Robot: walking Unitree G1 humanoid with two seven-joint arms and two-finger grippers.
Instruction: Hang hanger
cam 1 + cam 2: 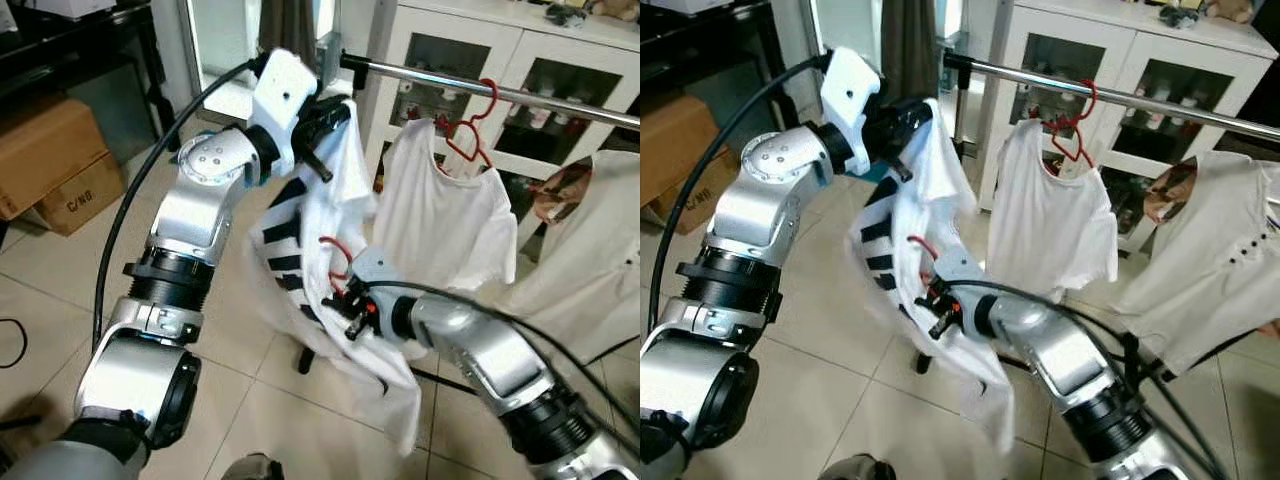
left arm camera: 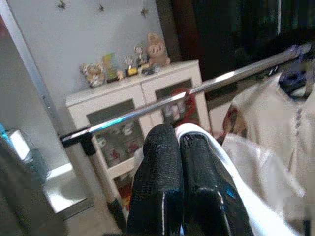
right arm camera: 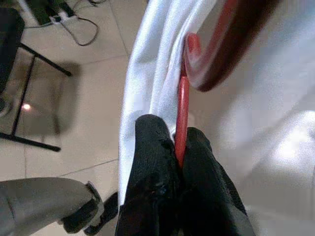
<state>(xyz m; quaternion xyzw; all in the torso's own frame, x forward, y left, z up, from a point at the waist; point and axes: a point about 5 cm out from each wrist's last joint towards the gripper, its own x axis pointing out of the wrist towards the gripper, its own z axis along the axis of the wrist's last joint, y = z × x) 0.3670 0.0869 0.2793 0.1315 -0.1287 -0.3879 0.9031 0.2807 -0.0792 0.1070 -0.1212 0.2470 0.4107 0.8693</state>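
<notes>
A white T-shirt with black stripes (image 1: 300, 250) hangs between my two arms, on a red hanger (image 1: 338, 262) whose hook pokes out of the cloth. My right gripper (image 1: 352, 312) is shut on the red hanger's (image 3: 182, 115) stem, low in the shirt. Up near the left end of the chrome rail (image 1: 450, 84), my left gripper (image 1: 330, 112) is shut on the shirt's upper edge (image 2: 197, 135). The rail (image 2: 182, 96) runs just beyond my left gripper's fingers (image 2: 162, 167).
On the rail hang another white shirt (image 1: 440, 210) on a red hanger (image 1: 475, 125) and a cream shirt (image 1: 590, 250) further right. A white glass-door cabinet (image 1: 520, 60) stands behind. Cardboard boxes (image 1: 50, 160) sit at the left on the tiled floor.
</notes>
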